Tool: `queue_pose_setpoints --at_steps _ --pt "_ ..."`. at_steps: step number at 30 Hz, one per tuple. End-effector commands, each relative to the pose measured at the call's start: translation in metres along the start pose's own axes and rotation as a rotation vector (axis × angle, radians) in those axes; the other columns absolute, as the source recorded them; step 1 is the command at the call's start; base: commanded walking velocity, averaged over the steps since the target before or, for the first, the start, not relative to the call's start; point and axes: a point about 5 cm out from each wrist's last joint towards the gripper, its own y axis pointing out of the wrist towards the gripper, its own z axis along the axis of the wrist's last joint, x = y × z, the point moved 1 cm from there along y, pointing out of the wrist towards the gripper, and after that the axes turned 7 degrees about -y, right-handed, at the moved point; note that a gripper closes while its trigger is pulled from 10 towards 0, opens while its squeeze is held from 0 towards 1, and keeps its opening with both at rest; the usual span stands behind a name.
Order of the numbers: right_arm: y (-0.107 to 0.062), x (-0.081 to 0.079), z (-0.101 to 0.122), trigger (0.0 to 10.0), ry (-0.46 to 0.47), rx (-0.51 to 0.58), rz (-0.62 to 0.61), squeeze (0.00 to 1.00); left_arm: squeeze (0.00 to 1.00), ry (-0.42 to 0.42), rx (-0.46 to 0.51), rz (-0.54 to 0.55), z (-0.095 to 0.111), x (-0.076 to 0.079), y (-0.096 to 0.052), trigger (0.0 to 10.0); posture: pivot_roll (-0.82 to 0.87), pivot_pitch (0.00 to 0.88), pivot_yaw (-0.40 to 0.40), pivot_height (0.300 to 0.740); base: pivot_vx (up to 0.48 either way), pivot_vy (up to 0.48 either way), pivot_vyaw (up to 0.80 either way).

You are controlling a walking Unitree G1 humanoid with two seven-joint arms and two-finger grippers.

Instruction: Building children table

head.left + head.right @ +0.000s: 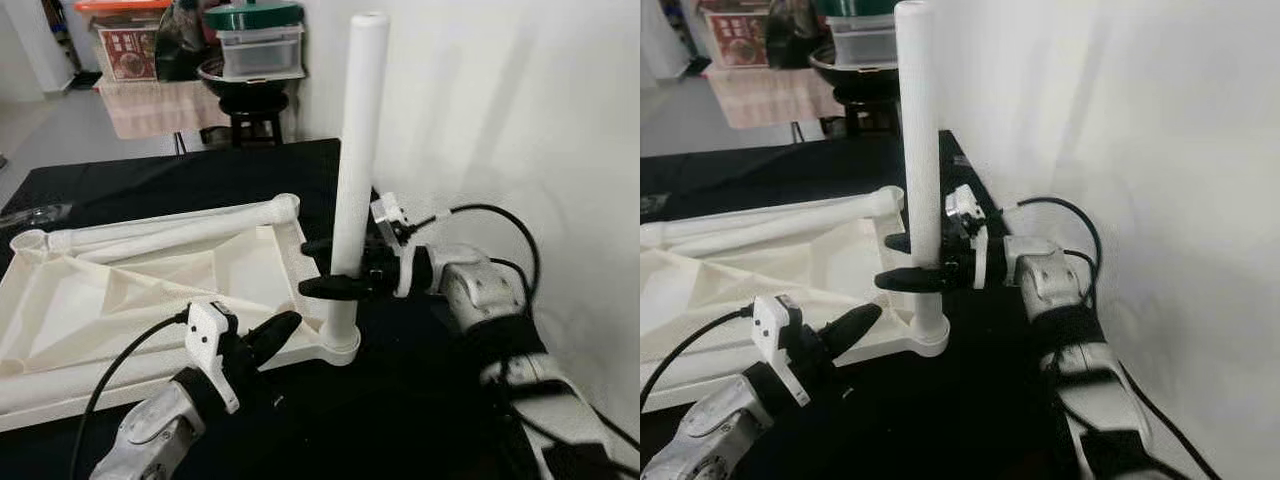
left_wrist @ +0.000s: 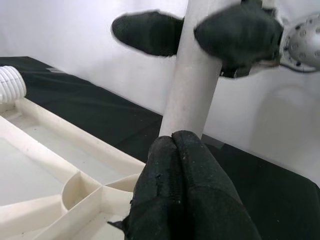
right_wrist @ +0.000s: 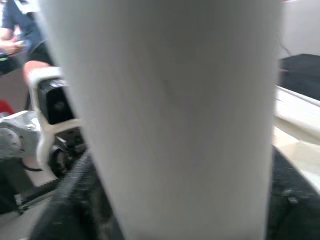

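Left eye view: right gripper (image 1: 335,268) pinches one upright leg (image 1: 353,170) in tabletop (image 1: 120,310); left gripper (image 1: 268,338) pressed together; other legs remain

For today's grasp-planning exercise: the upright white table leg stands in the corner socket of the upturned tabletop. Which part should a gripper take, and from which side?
Grip the upright leg low on its round shaft, just above the corner socket, fingers on opposite sides. Come from the robot's right, as the right gripper does; the tabletop lies on the left.

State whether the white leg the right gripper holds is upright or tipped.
Upright: the white leg rises vertically from the tabletop's corner socket, right gripper clamped around it.
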Motion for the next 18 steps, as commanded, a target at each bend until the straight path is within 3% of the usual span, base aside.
queue_pose_setpoints --at_steps 1,7,10,13,14,15,16,17,18 --pt "0.001 -0.002 -0.003 0.0 0.026 0.006 0.034 0.0 0.0 -0.005 -0.011 0.002 -0.003 0.001 -0.001 10.0 -0.06 0.0 -0.033 0.74 0.0 0.0 0.0" --pt "-0.01 -0.003 -0.009 0.0 0.025 0.013 0.031 0.0 0.0 -0.005 -0.011 0.0 -0.003 0.001 -0.001 10.0 -0.07 0.0 -0.026 0.74 0.0 0.0 0.0" --pt "-0.022 -0.01 -0.017 0.0 -0.03 0.02 -0.061 0.0 0.0 -0.006 -0.01 -0.001 -0.002 0.001 -0.001 10.0 -0.08 0.0 -0.019 0.74 0.0 0.0 0.0" --pt "-0.021 -0.016 -0.022 0.0 -0.043 0.025 -0.134 0.0 0.0 -0.006 -0.009 0.0 -0.001 0.001 -0.002 10.0 -0.09 0.0 -0.019 0.74 0.0 0.0 0.0" --pt "-0.01 -0.018 -0.034 0.0 -0.029 0.016 -0.305 0.0 0.0 -0.005 -0.01 0.001 -0.001 0.0 -0.003 10.0 -0.09 0.0 -0.024 0.74 0.0 0.0 0.0" --pt "0.002 -0.018 -0.051 0.0 0.052 0.031 -0.633 0.0 0.0 -0.003 -0.01 0.003 0.0 -0.002 -0.004 10.0 -0.1 0.0 -0.021 0.74 0.0 0.0 0.0" --pt "0.002 -0.018 -0.051 0.0 0.052 0.031 -0.633 0.0 0.0 -0.003 -0.01 0.003 0.0 -0.002 -0.004 10.0 -0.1 0.0 -0.021 0.74 0.0 0.0 0.0" --pt "0.008 -0.028 -0.075 0.0 0.166 -0.033 -0.896 0.0 0.0 -0.003 -0.009 0.005 0.001 -0.004 -0.005 10.0 -0.1 0.0 -0.01 0.74 0.0 0.0 0.0" --pt "0.004 -0.03 -0.062 0.0 0.039 -0.032 -1.0 0.0 0.0 -0.002 -0.011 0.008 0.002 -0.006 -0.006 10.0 -0.13 0.0 0.015 0.74 0.0 0.0 0.0"
